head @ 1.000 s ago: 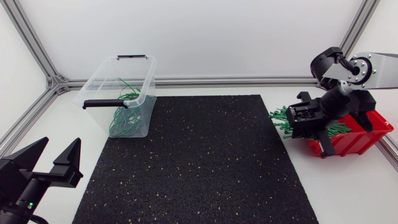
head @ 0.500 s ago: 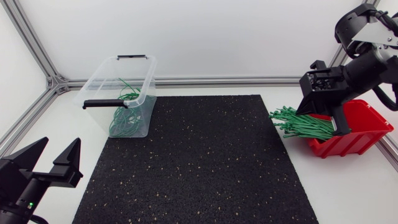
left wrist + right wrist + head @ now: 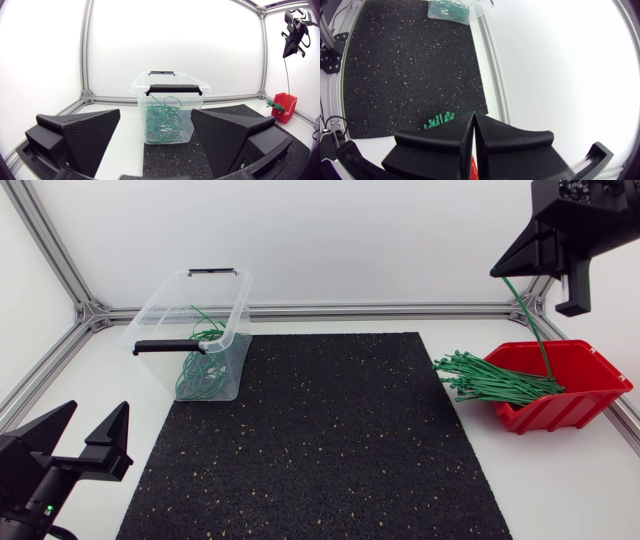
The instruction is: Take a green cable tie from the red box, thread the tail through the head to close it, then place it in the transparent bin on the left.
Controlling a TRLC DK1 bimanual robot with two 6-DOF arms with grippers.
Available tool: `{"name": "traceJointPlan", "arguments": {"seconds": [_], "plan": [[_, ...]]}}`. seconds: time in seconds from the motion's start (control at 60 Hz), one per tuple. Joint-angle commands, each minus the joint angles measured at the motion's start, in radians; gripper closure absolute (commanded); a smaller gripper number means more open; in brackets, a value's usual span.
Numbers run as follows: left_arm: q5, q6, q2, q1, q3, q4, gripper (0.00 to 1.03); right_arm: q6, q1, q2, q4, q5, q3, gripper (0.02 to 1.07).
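Observation:
My right gripper (image 3: 515, 262) hangs high above the red box (image 3: 585, 402), shut on one green cable tie (image 3: 530, 320) that dangles down to the box. More green cable ties (image 3: 487, 382) spill from the box's open front onto the table. The right wrist view has the shut fingers (image 3: 485, 142) over those ties (image 3: 439, 120). The transparent bin (image 3: 160, 310), holding closed green ties (image 3: 200, 370), stands at the back left. My left gripper (image 3: 88, 436) rests open and empty at the front left, facing the bin (image 3: 142, 92); the right gripper (image 3: 295, 32) and its tie (image 3: 287, 75) also show there.
A black speckled mat (image 3: 320, 440) covers the middle of the table. An aluminium frame (image 3: 380, 310) runs along the back edge and corners, with white walls behind.
My right gripper has risen from the red box's front to high above it, drawing one green tie up out of the bunch. The left arm has not moved.

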Motion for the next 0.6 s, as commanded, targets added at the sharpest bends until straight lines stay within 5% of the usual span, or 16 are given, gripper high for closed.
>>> {"name": "traceJointPlan", "arguments": {"seconds": [0.0,0.233,0.583], "plan": [[-0.001,-0.016,-0.003,-0.008,-0.038,-0.03,0.04,0.058,-0.004,-0.003,-0.036,-0.019,0.08,1.02],[-0.003,-0.016,-0.003,-0.008,-0.038,-0.03,0.04,0.188,-0.012,-0.011,-0.039,-0.102,0.205,1.02],[-0.007,-0.016,-0.001,-0.016,-0.038,-0.033,0.04,0.49,0.135,-0.089,0.03,-0.073,0.11,1.02]]}}
